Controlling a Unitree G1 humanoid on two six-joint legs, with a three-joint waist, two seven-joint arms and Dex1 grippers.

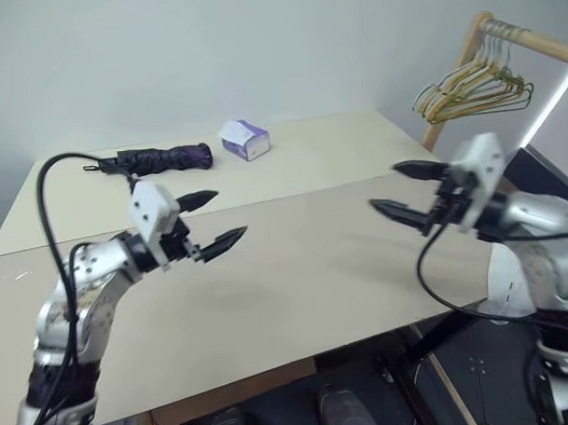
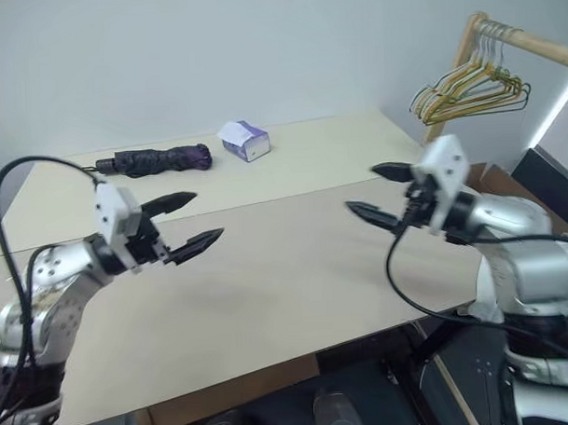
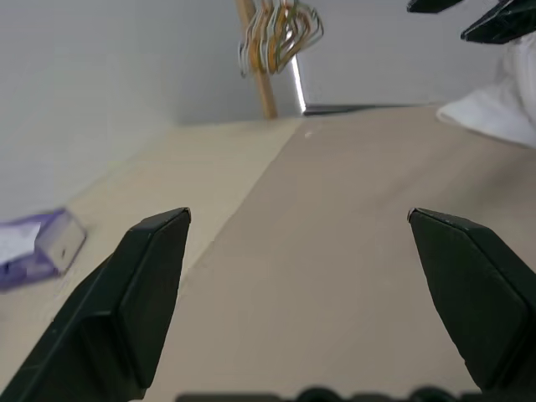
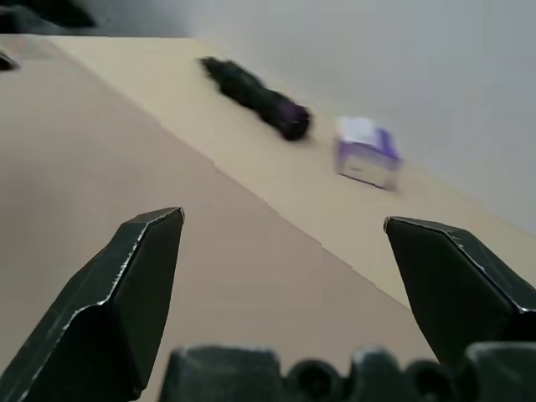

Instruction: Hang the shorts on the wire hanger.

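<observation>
two tools wide open and empty, left tool (image 1: 212,221), right tool (image 1: 405,191), one umbrella (image 1: 161,159), one tissue box (image 1: 245,139)

both eye views look forward and down from the head over the table (image 1: 305,268), taking in its whole width. each wrist view looks low and level across the tabletop from close above it, facing the other side. the tissue box (image 1: 245,139) and umbrella (image 1: 161,159) appear in the eye views and right wrist view
</observation>
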